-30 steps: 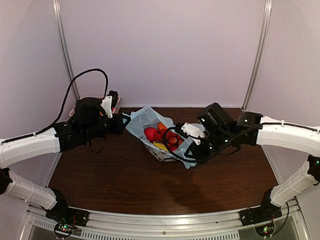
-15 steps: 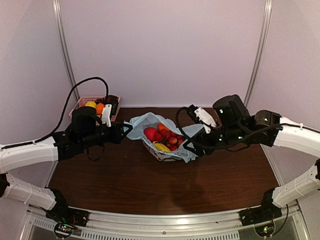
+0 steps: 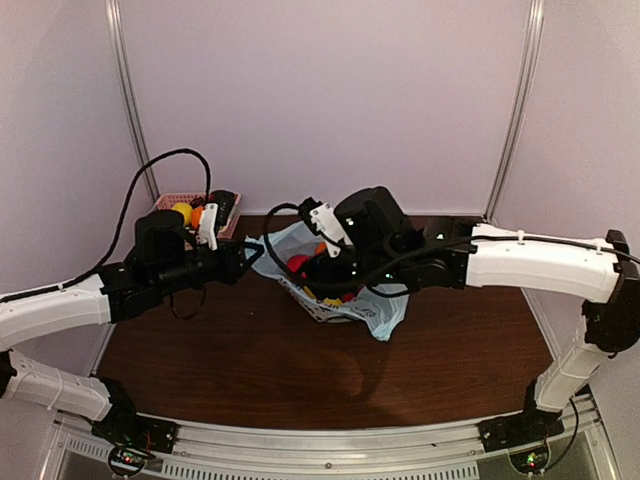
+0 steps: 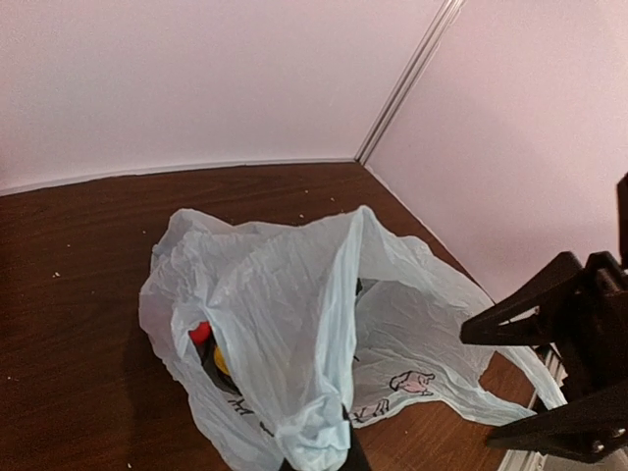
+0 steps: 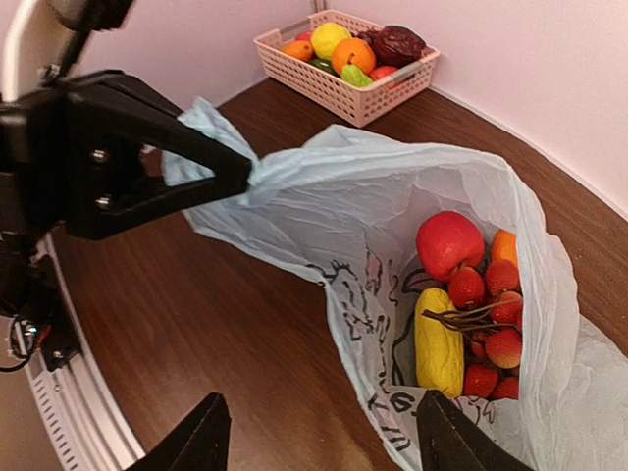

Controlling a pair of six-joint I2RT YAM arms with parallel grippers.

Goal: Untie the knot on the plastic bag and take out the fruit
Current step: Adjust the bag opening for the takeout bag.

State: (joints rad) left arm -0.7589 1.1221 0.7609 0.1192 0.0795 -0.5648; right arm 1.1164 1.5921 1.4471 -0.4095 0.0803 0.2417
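Note:
The light blue plastic bag [image 3: 386, 312] lies on the table with its mouth open; no knot shows. My left gripper [image 3: 252, 259] is shut on a bunched handle [image 5: 210, 135] at the bag's left edge, pulling it taut; in the left wrist view the bag [image 4: 285, 324] rises from the left gripper [image 4: 319, 449]. My right gripper [image 5: 319, 437] hangs open over the bag's near rim and holds nothing; it shows in the top view as the right gripper [image 3: 322, 276]. Inside the bag lie fruit: a red round one [image 5: 449, 241], a yellow oblong piece [image 5: 439, 345], a bunch of red berries [image 5: 493, 329] and an orange one [image 5: 504, 245].
A pink lattice basket [image 5: 324, 80] with more toy fruit stands in the back left corner against the wall, also seen as the basket [image 3: 168, 201]. Brown table top [image 3: 250, 370] runs in front of the bag. Walls close the back and both sides.
My right gripper let go of the bag's right edge, opened, and swung left to hover over the bag's mouth. The left gripper shifted slightly, still holding its handle.

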